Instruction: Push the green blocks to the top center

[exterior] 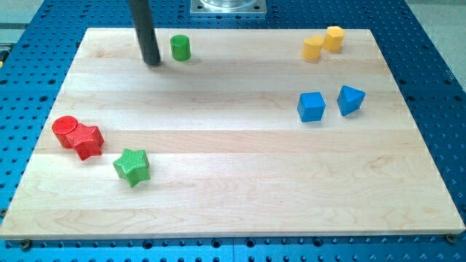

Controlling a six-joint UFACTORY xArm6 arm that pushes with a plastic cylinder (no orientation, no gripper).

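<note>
A green cylinder (180,48) stands near the view's top, left of centre. A green star (132,167) lies at the lower left of the wooden board (233,189). My tip (152,62) rests on the board just left of the green cylinder, a small gap apart from it. The rod rises from there out of the view's top. The green star is far below the tip.
A red cylinder (65,129) and a red star (87,140) touch each other at the left, above-left of the green star. Two yellow blocks (313,49) (334,37) sit at the top right. A blue cube (311,107) and a blue wedge-like block (350,100) lie at the right.
</note>
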